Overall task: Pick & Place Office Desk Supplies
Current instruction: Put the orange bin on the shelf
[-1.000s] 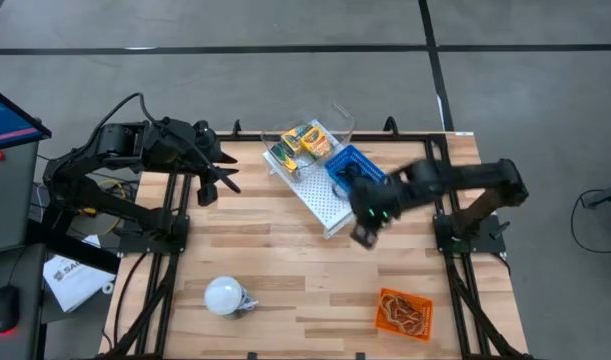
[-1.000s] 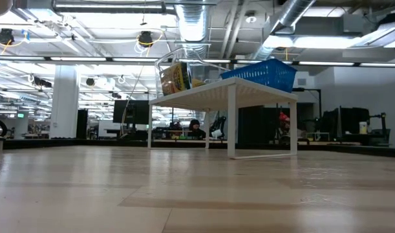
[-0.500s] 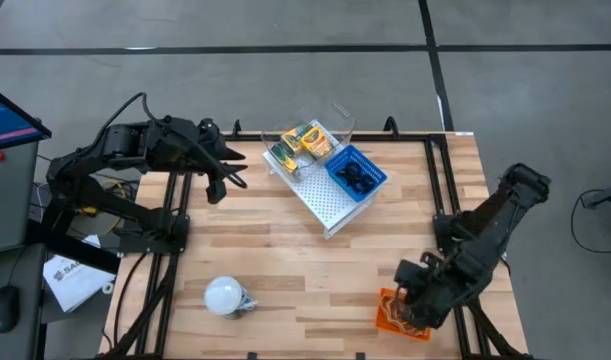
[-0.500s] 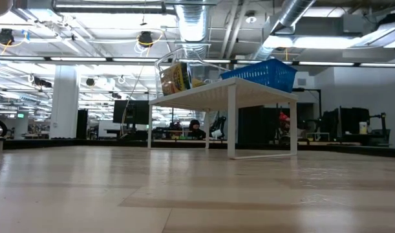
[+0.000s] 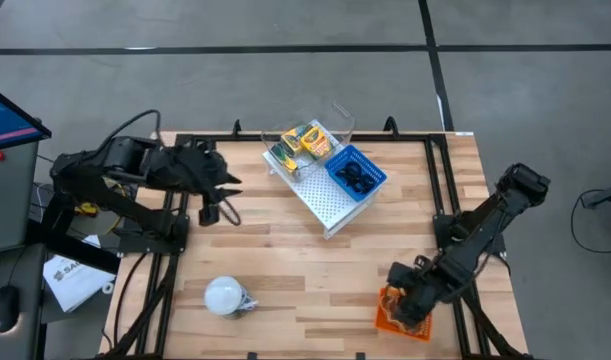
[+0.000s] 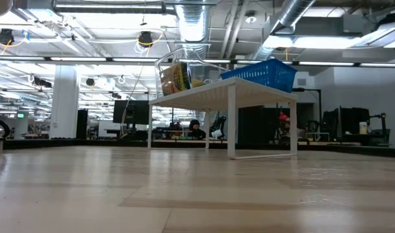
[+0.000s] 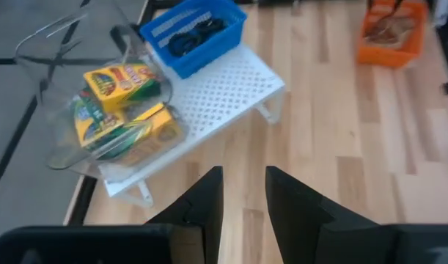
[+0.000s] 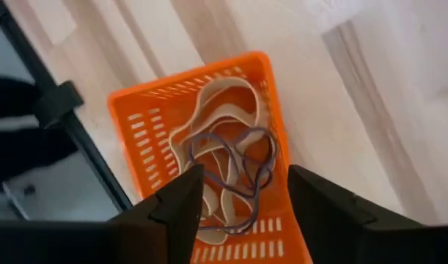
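I see rubber bands (image 8: 224, 165) lying in the orange basket (image 8: 147, 125) at the table's 5 o'clock; my right gripper (image 8: 238, 198) hangs above them, half open and empty. Left gripper (image 7: 242, 194): narrow gap, empty.

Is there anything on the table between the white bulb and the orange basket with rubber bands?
No. In the high view, only bare wood separates the white bulb from the orange basket.

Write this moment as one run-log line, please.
right gripper: open above orange basket of rubber bands | left gripper: open, waiting
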Controlling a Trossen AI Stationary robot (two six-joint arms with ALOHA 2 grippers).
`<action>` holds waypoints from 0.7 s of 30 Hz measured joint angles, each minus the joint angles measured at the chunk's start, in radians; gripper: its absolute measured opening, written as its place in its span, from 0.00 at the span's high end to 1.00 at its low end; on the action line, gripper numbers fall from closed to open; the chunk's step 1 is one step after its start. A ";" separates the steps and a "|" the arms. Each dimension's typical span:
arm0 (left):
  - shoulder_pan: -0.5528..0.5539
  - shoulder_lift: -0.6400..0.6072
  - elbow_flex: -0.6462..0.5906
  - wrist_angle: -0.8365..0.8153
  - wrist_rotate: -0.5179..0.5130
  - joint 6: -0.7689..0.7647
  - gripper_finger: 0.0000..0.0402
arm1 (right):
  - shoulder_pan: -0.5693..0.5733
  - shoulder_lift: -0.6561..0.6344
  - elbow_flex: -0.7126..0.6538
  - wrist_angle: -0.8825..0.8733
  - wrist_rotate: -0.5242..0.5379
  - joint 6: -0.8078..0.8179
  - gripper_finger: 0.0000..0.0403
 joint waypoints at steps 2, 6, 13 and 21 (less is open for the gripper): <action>-0.031 -0.018 0.001 -0.006 -0.003 -0.026 0.77 | -0.033 0.004 0.001 -0.003 -0.035 -0.081 0.50; -0.107 -0.053 0.001 -0.035 -0.007 -0.100 0.77 | -0.079 0.009 0.001 -0.055 -0.071 -0.198 0.49; -0.239 -0.111 -0.018 -0.077 -0.102 -0.260 0.77 | -0.087 0.009 -0.103 0.036 -0.125 -0.251 0.50; -0.322 -0.132 -0.113 -0.034 -0.144 -0.385 0.77 | -0.088 0.001 -0.205 0.152 -0.148 -0.283 0.52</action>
